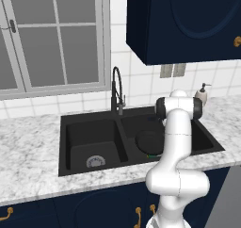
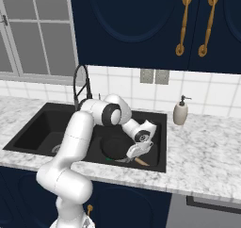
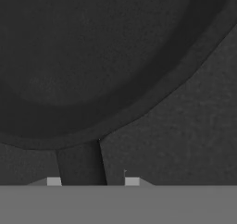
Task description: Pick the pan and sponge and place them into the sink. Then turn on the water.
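— Marbled grey-white counter (image 1: 28, 151), glossy navy cabinets (image 2: 141, 24), white square tiles. How many basins?

— Two, in one matte black rectangular sink (image 1: 94, 123). One round silver drain (image 1: 95, 161) visible, in the left basin.

— And the pan?

— One, round, shallow, all black, lying in the right basin: pan (image 1: 148, 141) (image 2: 113, 148) (image 3: 92, 56), its handle running toward the camera in the hand view.

— Faucet?

— One, black, arched, spring-coiled, behind the divider: faucet (image 1: 116, 88).

— Handles?

— Two brass bars (image 2: 184, 22) on the upper doors.

— Gripper?

— Low over the pan's near edge: gripper (image 2: 133, 152). Two pale finger tips (image 3: 54, 181) flanking the handle; gripping or merely beside it, cannot tell.

— Smaller things?

— One cream pump bottle (image 2: 180, 111) on the counter right of the sink. Sliver of green at the pan's edge, possibly the sponge (image 1: 151, 155).
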